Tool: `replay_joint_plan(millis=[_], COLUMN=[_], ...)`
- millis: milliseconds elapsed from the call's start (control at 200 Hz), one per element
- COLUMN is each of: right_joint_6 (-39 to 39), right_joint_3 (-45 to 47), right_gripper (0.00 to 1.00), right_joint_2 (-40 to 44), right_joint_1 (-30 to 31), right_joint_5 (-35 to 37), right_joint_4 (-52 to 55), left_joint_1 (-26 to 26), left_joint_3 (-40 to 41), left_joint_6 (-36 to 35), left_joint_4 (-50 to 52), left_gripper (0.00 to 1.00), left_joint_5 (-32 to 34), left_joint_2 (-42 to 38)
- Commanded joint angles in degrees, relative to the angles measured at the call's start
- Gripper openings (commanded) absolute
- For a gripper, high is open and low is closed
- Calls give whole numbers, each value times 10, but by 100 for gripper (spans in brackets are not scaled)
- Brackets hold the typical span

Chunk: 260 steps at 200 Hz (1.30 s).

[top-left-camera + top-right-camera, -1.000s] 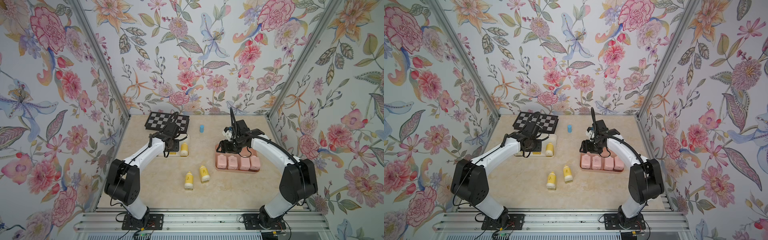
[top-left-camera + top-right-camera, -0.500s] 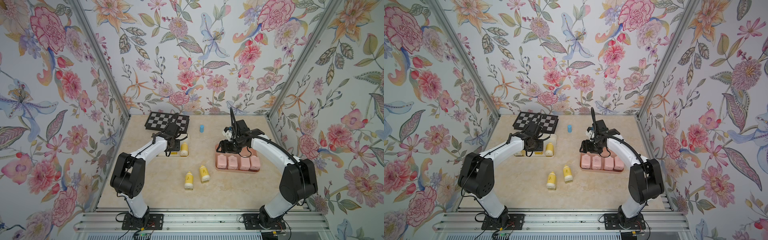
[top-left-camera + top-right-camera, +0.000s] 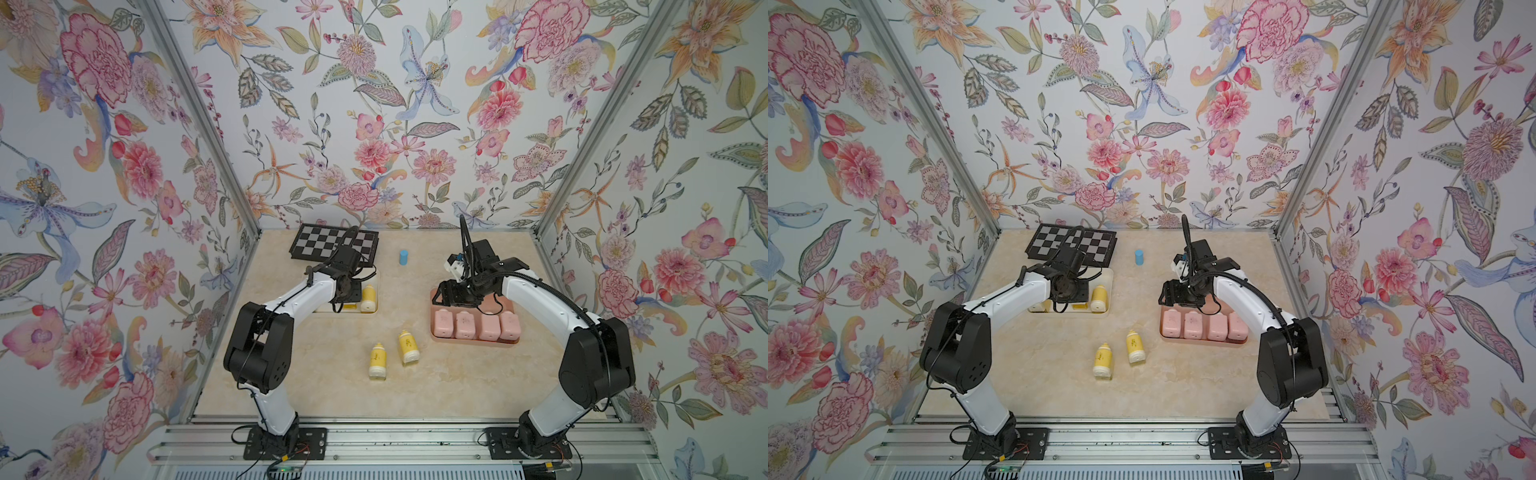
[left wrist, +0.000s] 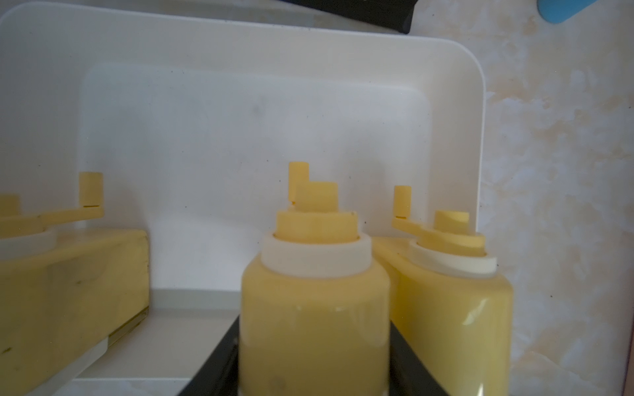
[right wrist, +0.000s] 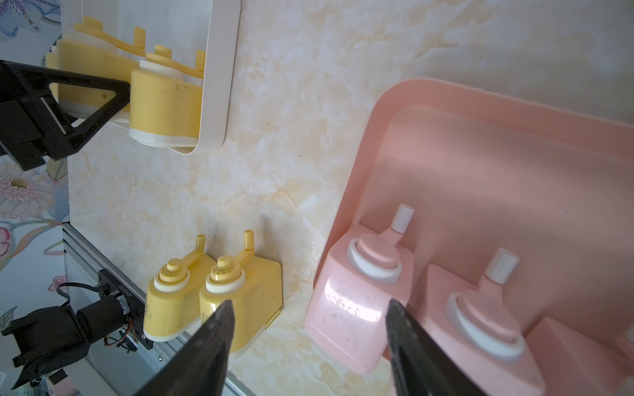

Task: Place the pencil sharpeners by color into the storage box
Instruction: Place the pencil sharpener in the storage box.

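Note:
My left gripper (image 4: 315, 343) is shut on a yellow pencil sharpener (image 4: 315, 301) low inside the white storage box (image 3: 372, 278), between two other yellow ones (image 4: 456, 301) (image 4: 68, 291). Two more yellow sharpeners (image 3: 377, 360) (image 3: 408, 346) lie side by side on the table in front, seen in both top views. Several pink sharpeners (image 3: 443, 324) stand in a row along the front of the pink box (image 3: 473, 341). My right gripper (image 5: 308, 305) hangs open and empty over the pink box's left back part (image 3: 444, 295), above the leftmost pink sharpener (image 5: 356, 301).
A small blue cylinder (image 3: 403, 257) stands at the back middle of the table. A black and grey checkerboard (image 3: 320, 245) lies behind the white box. Flowered walls close in the back and both sides, and a metal rail (image 3: 374, 440) runs along the front.
The left arm's elbow has swung inward and back while its gripper stays in the white box with the sharpener. The right arm has not moved.

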<state>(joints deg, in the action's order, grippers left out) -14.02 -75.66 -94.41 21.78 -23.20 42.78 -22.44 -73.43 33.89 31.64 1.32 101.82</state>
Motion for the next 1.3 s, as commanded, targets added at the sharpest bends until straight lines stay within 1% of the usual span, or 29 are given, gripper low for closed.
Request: replay_joint_plan(millis=[0,435,866,1296], right_joint_6=[14,15,15,15], right_joint_3=[-9,-7,-7,-7], right_gripper=[71,71,71,71], right_joint_2=[-3,0,3,3], right_joint_1=[3,2,2,0], right_joint_5=[-6,-4,-5,-6], right_joint_4=[11,11,11,10], left_joint_1=[5,3,3,3], left_joint_3=[-13,-8,19,19], left_joint_6=[7,10,12,12], left_joint_4=[-11,-13,-23,-24], left_gripper=[38,38,38,38], left_joint_5=[-5,-7,-7,-6], left_joint_2=[4,3,7,14])
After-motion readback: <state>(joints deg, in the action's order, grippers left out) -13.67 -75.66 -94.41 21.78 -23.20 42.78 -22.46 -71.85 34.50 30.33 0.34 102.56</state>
